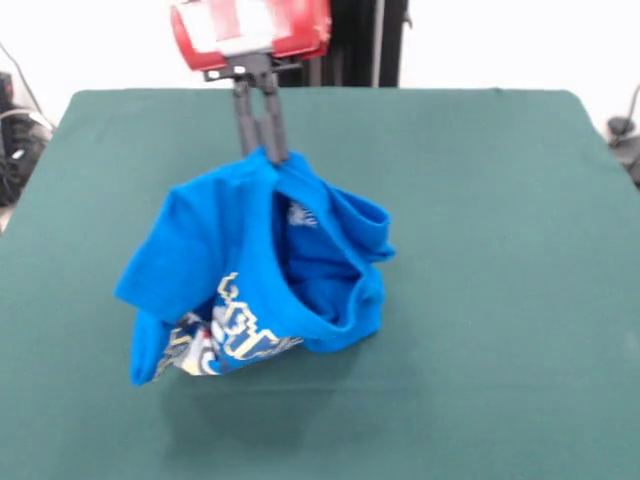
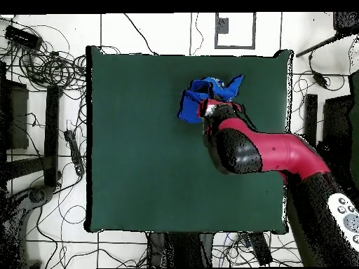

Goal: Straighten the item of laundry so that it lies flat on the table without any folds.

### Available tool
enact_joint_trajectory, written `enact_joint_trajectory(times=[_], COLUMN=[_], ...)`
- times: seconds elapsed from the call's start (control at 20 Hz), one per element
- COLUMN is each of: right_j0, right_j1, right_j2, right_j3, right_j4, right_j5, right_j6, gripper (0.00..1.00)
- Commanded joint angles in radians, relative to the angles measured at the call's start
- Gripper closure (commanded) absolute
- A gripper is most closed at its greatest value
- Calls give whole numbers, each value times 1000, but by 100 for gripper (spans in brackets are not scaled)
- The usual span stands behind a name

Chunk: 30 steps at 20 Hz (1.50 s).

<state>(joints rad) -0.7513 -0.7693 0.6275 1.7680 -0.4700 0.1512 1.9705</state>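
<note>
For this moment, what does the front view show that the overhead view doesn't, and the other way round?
Only the front view shows the gripper shut on a pinch of the blue T-shirt, holding it up bunched, with its printed lower part hanging down towards the green table.

Only the overhead view shows the whole red and black arm reaching across the table, covering the gripper and part of the shirt, and the cables on the floor around.

Both show a crumpled shirt, not flat, on an otherwise bare cloth.

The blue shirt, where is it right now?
In the front view the blue shirt hangs bunched from the gripper, left of the table's middle.
</note>
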Motion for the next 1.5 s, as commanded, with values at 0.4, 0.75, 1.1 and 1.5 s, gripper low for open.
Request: enact_joint_trajectory(times=[0.4, 0.75, 1.1, 1.5], right_j0=[235, 280, 284, 264], right_j1=[-104, -177, -245, -245], right_j2=[-73, -131, -161, -118], right_j3=[20, 39, 63, 54], right_j4=[26, 119, 152, 175], right_j5=[105, 260, 316, 331], right_j6=[92, 107, 85, 39], gripper=[100, 100, 100, 0])
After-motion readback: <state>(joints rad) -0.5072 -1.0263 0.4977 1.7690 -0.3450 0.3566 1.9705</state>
